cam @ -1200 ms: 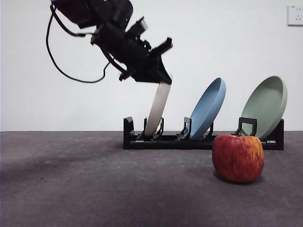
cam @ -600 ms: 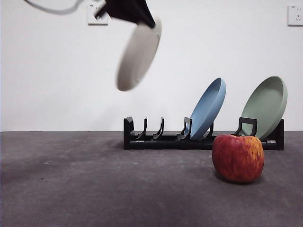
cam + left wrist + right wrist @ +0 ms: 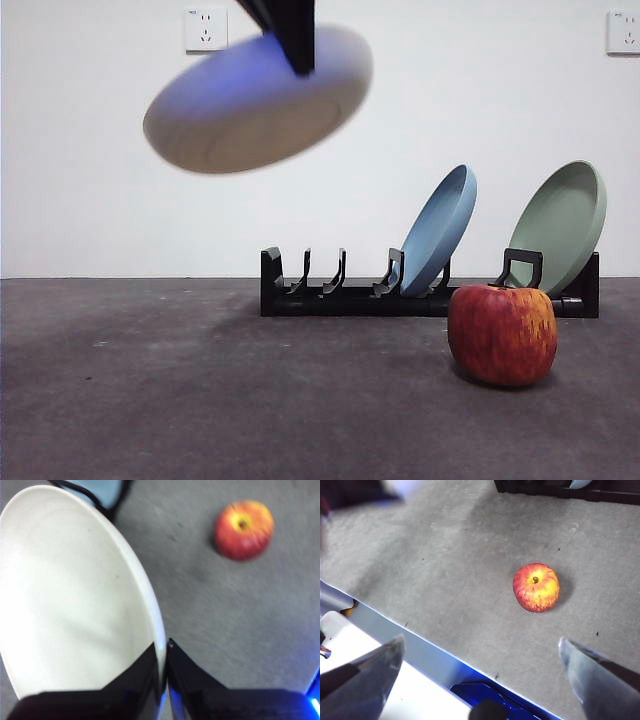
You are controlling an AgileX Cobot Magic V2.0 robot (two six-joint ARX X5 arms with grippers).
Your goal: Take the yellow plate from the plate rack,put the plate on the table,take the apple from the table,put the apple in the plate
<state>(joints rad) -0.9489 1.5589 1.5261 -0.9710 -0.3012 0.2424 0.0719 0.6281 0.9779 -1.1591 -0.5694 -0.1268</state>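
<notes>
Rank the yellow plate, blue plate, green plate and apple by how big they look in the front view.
1. yellow plate, largest, though it is held high by the left gripper and may be nearer the camera.
2-3. green plate and apple: too alike to rank.
4. blue plate, smallest.

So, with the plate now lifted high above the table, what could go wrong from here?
1. The left gripper pinches the yellow plate only at its rim, and the picture is blurred by motion; the plate might slip or swing.
2. The apple lies on the table in front of the plate rack; a plate set down too near could knock it rolling.
3. The right gripper waits open facing the apple; the arms might crowd each other.
</notes>
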